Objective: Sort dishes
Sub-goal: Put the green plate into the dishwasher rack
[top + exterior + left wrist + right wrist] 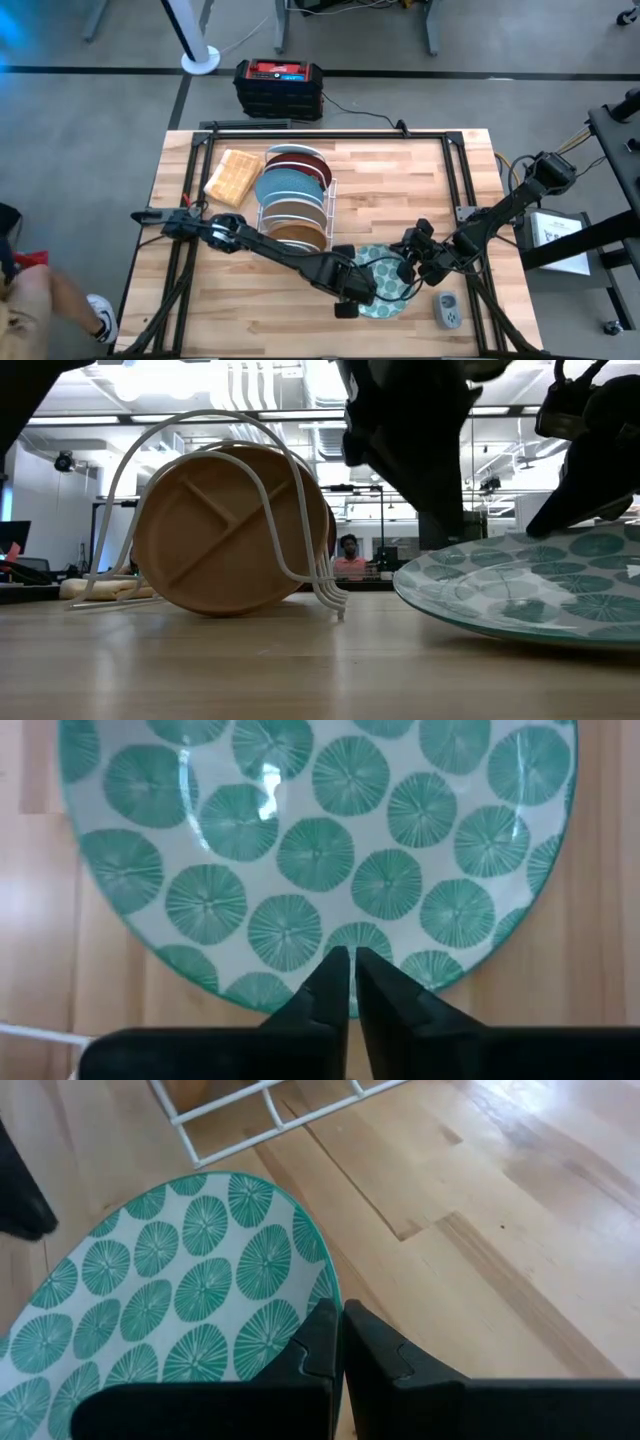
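Both arms meet over the teal plate (pixel 385 283) at the lower centre of the high view, where it is held tilted over the wooden table (pixel 400 180) just right of the white rack (pixel 296 205). The left gripper (pixel 345 305) reaches in from the left over the plate's near rim; in the left wrist view its fingers (pixel 325 990) stand almost together with the plate below them. The right gripper (pixel 412 262) comes from the right and clamps the opposite rim, its fingers (pixel 320 1342) narrowed on the green edge in the right wrist view. In the low view the plate (pixel 530 585) sits tilted at the right of the frame, one side raised off the table. The other dishes stand on edge in the rack: a red plate (pixel 300 156) at the top, a blue plate (pixel 287 183) below it, a grey-brown plate (pixel 292 211) next and the brown divided plate (pixel 298 235) nearest the arms. A tan waffle block (pixel 232 178) lies left of the rack, and a person (pixel 350 558) shows far behind the table.
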Motion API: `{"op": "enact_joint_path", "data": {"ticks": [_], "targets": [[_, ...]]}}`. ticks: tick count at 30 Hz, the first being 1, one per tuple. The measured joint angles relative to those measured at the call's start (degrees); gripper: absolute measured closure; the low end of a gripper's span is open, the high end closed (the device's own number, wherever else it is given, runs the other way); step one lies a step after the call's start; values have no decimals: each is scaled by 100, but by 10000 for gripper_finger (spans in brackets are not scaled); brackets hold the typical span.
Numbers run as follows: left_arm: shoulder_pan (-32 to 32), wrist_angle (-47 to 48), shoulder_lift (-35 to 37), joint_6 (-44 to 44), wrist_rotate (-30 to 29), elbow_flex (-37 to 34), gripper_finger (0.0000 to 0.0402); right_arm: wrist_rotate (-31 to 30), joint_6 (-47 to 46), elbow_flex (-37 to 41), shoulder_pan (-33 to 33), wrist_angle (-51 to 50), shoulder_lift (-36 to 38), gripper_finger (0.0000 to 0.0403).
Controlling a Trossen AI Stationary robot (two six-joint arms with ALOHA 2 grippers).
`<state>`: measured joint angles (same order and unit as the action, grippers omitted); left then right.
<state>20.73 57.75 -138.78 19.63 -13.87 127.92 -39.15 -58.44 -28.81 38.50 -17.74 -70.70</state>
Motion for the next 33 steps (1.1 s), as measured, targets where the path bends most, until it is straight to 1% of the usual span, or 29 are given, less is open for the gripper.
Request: {"op": "enact_joint_path", "data": {"ticks": [3,7,10,16,22,28,33], "targets": [[4,-179,-17,-61,102,-146,384,8,-18,2,0,0,0,403],[7,-401,-28,-137,287,-302,393,18,-165,28,0,16,0,403],[7,-423,-30,-135,296,-321,400,39,-338,86,0,35,0,403],[6,-535,-30,-138,293,-451,401,108,-887,189,0,26,0,403],[4,-906,-32,-266,291,-681,401,159,-1290,203,-2,19,0,403],[-1,-1057,-32,-371,253,-790,401,163,-1321,227,0,33,0,403],[-7,-1345,-32,-395,245,-1073,401,161,-1326,276,0,39,0,403]]}}
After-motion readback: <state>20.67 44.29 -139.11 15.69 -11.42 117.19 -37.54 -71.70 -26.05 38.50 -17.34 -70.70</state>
